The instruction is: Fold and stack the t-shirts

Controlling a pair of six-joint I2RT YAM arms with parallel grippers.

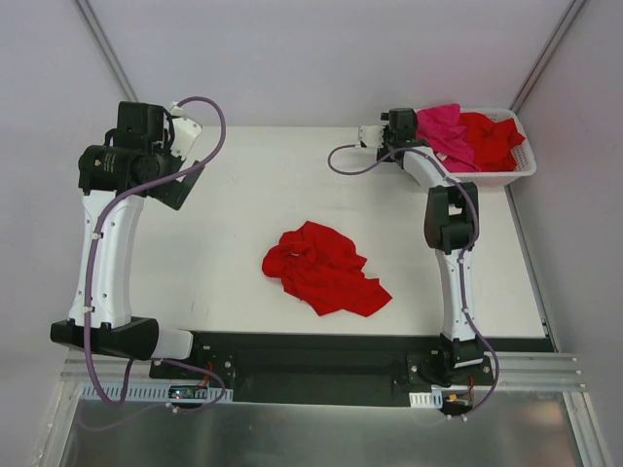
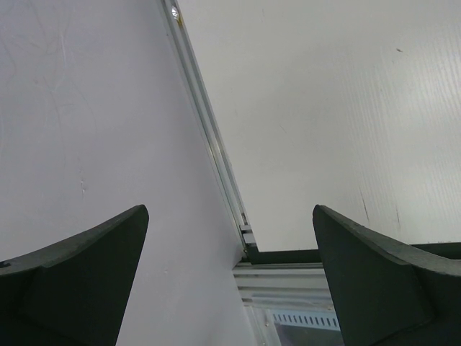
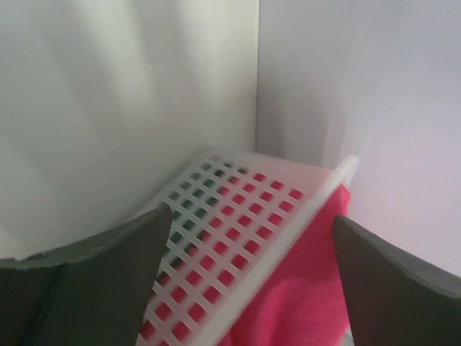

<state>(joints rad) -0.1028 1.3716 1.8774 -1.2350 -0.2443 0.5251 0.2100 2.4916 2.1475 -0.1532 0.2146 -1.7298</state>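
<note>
A crumpled red t-shirt (image 1: pixel 323 268) lies in the middle of the white table. At the back right, a magenta-pink t-shirt (image 1: pixel 443 129) and a red t-shirt (image 1: pixel 492 139) sit piled in the white slotted basket (image 1: pixel 519 167). My right gripper (image 1: pixel 382 130) hangs open at the basket's left end; its wrist view shows the basket's slotted wall (image 3: pixel 238 238) and pink cloth (image 3: pixel 302 295) between its spread fingers, nothing held. Raised over the table's far left, my left gripper (image 1: pixel 185 119) is open and empty, its dark fingers (image 2: pixel 374 274) wide apart.
The left wrist view looks down on the table's left edge rail (image 2: pixel 216 166) and the near frame. Enclosure walls stand close on both sides and at the back. The black base plate (image 1: pixel 321 355) runs along the near edge.
</note>
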